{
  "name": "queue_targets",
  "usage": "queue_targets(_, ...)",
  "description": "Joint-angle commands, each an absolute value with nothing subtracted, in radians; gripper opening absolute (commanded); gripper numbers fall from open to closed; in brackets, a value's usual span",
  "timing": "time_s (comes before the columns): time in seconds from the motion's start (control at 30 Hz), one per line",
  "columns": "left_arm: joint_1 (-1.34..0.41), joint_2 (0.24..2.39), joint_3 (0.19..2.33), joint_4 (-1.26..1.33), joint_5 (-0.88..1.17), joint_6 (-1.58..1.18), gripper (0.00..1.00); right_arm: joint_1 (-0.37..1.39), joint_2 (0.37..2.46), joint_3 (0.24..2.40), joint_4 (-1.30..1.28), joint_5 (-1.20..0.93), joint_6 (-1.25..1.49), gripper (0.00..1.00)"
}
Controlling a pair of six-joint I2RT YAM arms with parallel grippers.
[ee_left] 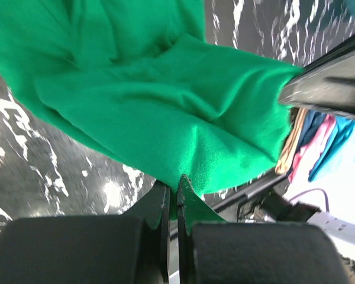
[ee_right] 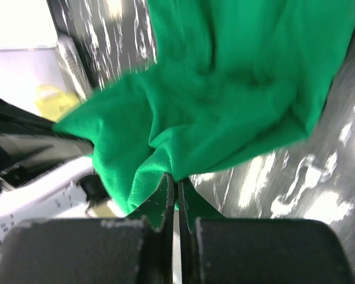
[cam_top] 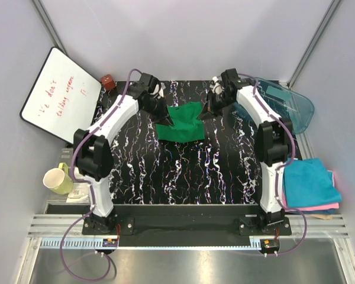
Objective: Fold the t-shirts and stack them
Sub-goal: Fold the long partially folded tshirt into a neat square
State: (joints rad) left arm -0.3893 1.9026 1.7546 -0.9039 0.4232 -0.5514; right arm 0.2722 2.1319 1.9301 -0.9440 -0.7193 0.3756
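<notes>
Green t-shirt (cam_top: 180,123): at the far middle of the counter (cam_top: 183,177), spanning the gap between the two tools. Cloth is rumpled, not yet a square. From above I cannot tell whether its near part rests on the counter or hangs just over it.

Left tool (ee_left: 177,183): fingers pressed together on a thin edge of the green cloth, which shows between the tips in the left wrist view. From above it sits at the shirt's left side.

Right tool (ee_right: 177,180): same state, fingers closed with a fold of green cloth nipped between them, at the shirt's right side.

Stack of folded t-shirts (cam_top: 310,183): at the near right edge of the counter, teal-blue on top, pink and tan edges showing under it. Well apart from the green one. The clear tub (cam_top: 290,103) stands at the far right, near the right arm.

Step in hand (judgement): a two-point fold of the green shirt.

Notes for doing it well:
- Move both tools together at one height and pace, so the held edge stays straight and does not sag in the middle.
- Pull the two grips gently apart first, which should take out the creases seen in both wrist views.
- Carry the held edge toward the near side and lay it flush on the lower edge before letting go.
- Both grips are thin pinches near the hem, so a jerk could slip one corner.
- Watch the right elbow by the tub.
</notes>
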Motion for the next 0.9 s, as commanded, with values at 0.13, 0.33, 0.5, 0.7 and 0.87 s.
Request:
queue_targets(0.13, -0.287, 2.028, 1.893, -0.89, 0.453, -0.569, 0.0, 0.255, 2.4, 2.369, -1.006, -0.681, 0.368, 0.03)
queue_targets(0.33, -0.216, 2.115, 1.962, -0.858, 0.486, -0.577, 0.0, 0.253, 2.586, 2.638, -0.996, -0.687, 0.42, 0.06)
queue_targets(0.5, -0.175, 2.197, 2.031, -0.815, 0.543, -0.597, 0.04, 0.253, 2.683, 2.724, -0.863, -0.68, 0.491, 0.23)
queue_targets(0.7, -0.12, 2.326, 2.152, -0.796, 0.607, -0.627, 0.62, 0.255, 2.663, 2.665, -0.735, -0.632, 0.525, 0.76)
queue_targets(0.87, -0.109, 2.209, 2.093, -0.788, 0.595, -0.584, 0.78, 0.255, 2.449, 2.49, -0.674, -0.575, 0.457, 1.0)
